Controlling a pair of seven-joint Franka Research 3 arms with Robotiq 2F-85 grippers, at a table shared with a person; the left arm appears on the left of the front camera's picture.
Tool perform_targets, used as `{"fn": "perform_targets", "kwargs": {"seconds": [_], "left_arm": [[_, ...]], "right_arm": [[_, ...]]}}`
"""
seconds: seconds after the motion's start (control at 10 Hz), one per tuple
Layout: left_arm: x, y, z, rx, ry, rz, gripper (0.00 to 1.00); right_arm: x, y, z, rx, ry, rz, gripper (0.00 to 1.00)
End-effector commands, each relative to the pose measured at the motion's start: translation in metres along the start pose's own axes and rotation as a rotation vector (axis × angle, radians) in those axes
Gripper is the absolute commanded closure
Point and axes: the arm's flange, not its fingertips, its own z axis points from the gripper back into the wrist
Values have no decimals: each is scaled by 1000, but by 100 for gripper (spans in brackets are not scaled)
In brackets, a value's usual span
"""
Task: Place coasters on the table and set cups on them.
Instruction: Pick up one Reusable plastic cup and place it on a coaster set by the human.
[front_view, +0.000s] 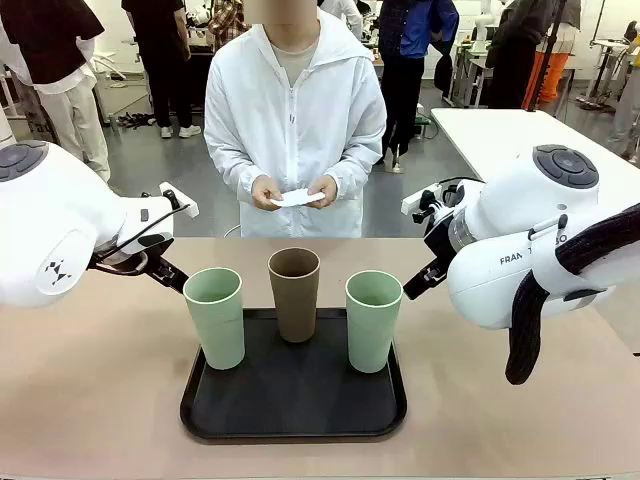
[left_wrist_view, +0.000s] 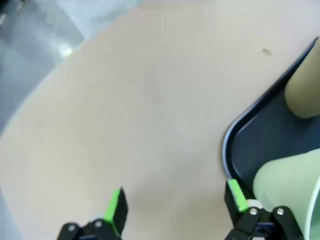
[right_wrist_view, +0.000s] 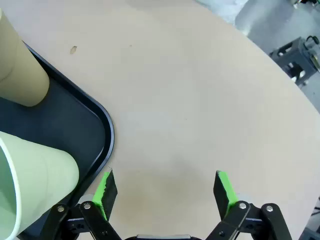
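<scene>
**Front view.** The three cups stand upright on the black tray (front_view: 200, 415), which lies on the table (front_view: 90, 390). The left mint cup (front_view: 215, 318) and the right mint cup (front_view: 372, 322) are at the sides. The brown cup (front_view: 295, 295) is between them, farther back. The person (front_view: 295, 110) at the far side holds the white coasters (front_view: 297, 198) at chest height, clear of the table. My left arm (front_view: 50, 230) reaches in beside the left mint cup. My right arm (front_view: 520, 240) reaches in beside the right mint cup.

**Left wrist view.** My left gripper (left_wrist_view: 176, 205) is spread wide with nothing between the pads. Bare table lies below it. One pad is over the tray's rim, just beside the left mint cup. The brown cup stands deeper on the tray.

**Right wrist view.** My right gripper (right_wrist_view: 165, 192) is spread wide and holds nothing, above bare table. One pad is near the tray's rounded corner, close to the right mint cup. The brown cup stands beyond it.
</scene>
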Motion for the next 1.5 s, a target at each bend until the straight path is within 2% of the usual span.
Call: {"fn": "perform_targets", "kwargs": {"seconds": [0.0,1.0,1.1,1.2,1.3,1.4], "left_arm": [[0,0,0,0,0,0,0],[0,0,0,0,0,0,0],[3,25,17,5,52,86,0],[6,53,40,35,38,135,0],[4,72,69,12,53,149,0],[-10,80,90,3,73,143,0]], "right_arm": [[0,0,0,0,0,0,0],[0,0,0,0,0,0,0],[1,-18,6,50,28,-119,0],[6,-42,29,76,53,-229,0],[4,-55,53,123,125,-289,0],[-1,-53,74,139,170,-277,0]]}}
